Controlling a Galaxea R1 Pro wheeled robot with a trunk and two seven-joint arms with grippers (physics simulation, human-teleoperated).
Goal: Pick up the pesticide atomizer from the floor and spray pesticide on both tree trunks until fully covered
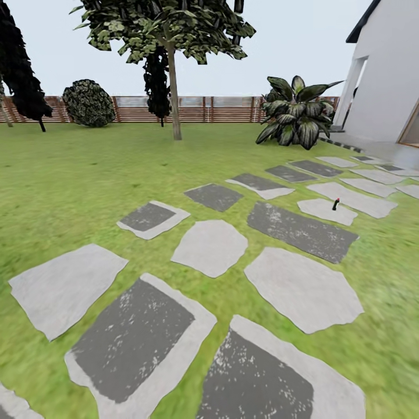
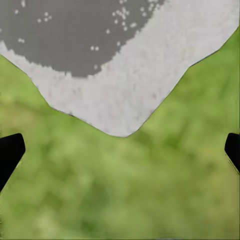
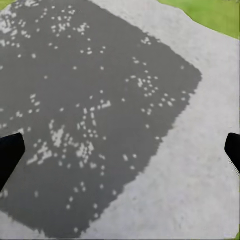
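The pesticide atomizer (image 1: 336, 204) stands upright on the floor (image 1: 70, 174) of the garden, a tiny slim dark sprayer with a reddish top, at about 2 o'clock in the head view and well apart from the robot. Its long axis is vertical. It sits at the edge of a pale stepping stone (image 1: 327, 210), just beside a longer pale stone (image 1: 352, 199), with several stones between it and the robot. Judged from that bearing, the right arm is the nearer one for the pick, but the base has to close the gap first; neither arm can reach from here.

The left gripper (image 2: 120, 150) looks down on blurred grass and the pointed corner of a pale-rimmed stone (image 2: 125, 95); its jaws stand wide apart with nothing between them. The right gripper (image 3: 120, 152) hangs over a dark grey stone with a pale border (image 3: 100, 110), its jaws likewise spread wide and holding nothing.

1 tree (image 1: 166, 29) with a straight bare tree trunk (image 1: 174, 99) rises at roughly 11 o'clock, far across the lawn, near the brown slatted fence (image 1: 192, 109). A narrow dark cypress (image 1: 156, 78) stands just beside it, a round bush (image 1: 89, 103) at 10 o'clock, a broad-leaved plant (image 1: 295, 112) at 1 o'clock, and the white house (image 1: 387, 75) at 2 o'clock.

As for containers, the atomizer is the sole one in sight; it is too small here to tell what it holds
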